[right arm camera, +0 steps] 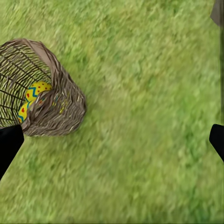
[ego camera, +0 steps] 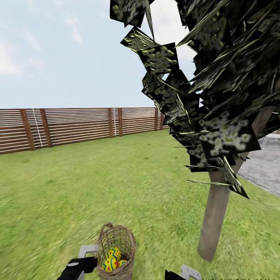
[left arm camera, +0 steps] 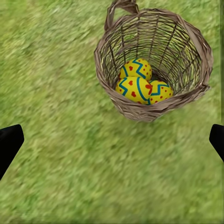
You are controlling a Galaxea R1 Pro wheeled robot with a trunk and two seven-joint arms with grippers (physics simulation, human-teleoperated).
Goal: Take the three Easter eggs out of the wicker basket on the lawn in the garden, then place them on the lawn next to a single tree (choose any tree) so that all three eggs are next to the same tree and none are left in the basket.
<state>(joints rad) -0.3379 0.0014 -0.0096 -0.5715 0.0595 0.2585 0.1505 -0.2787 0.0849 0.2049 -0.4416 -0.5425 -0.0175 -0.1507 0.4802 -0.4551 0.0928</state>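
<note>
The wicker basket (ego camera: 128,244) stands on the lawn (ego camera: 97,186) at the lower middle of the head view, with the tree's pale trunk (ego camera: 213,217) a short way to its right. Three yellow Easter eggs with blue and red markings lie inside it (left arm camera: 136,69) (left arm camera: 133,88) (left arm camera: 160,91). My left gripper (left arm camera: 112,142) hovers open above the grass just beside the basket (left arm camera: 140,111), holding nothing. My right gripper (right arm camera: 112,142) is open over bare grass, the basket (right arm camera: 60,109) off to one side and the eggs (right arm camera: 35,91) showing through the weave.
The tree's dark blocky crown (ego camera: 217,85) hangs low over the right half of the head view. A brown slat fence (ego camera: 77,126) closes the far side of the lawn. Grey paving (ego camera: 264,167) lies behind the trunk on the right.
</note>
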